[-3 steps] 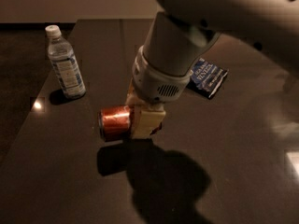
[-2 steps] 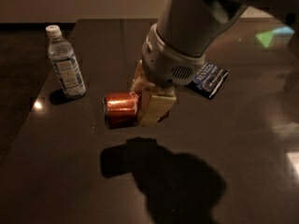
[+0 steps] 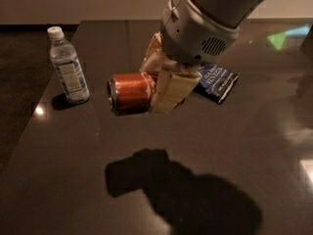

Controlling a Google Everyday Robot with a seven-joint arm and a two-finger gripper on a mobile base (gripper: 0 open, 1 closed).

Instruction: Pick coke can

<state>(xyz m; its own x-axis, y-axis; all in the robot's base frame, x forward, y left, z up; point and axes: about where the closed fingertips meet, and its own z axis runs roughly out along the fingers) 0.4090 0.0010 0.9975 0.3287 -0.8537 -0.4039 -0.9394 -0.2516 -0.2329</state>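
The red coke can (image 3: 130, 92) is held on its side, well above the dark table, its silver end facing left. My gripper (image 3: 157, 77) is shut on the can's right half, with one pale finger (image 3: 171, 89) in front and the other behind it. The grey wrist and arm rise to the upper right. The shadow of the can and gripper falls on the table below.
A clear water bottle (image 3: 68, 66) with a white cap stands at the left of the dark table (image 3: 63, 165). A dark blue snack bag (image 3: 218, 80) lies right of the gripper, partly behind it. The table's left edge runs close to the bottle.
The gripper has lifted the can off the table and carried it upward. The shadow below has separated from the can and grown larger.
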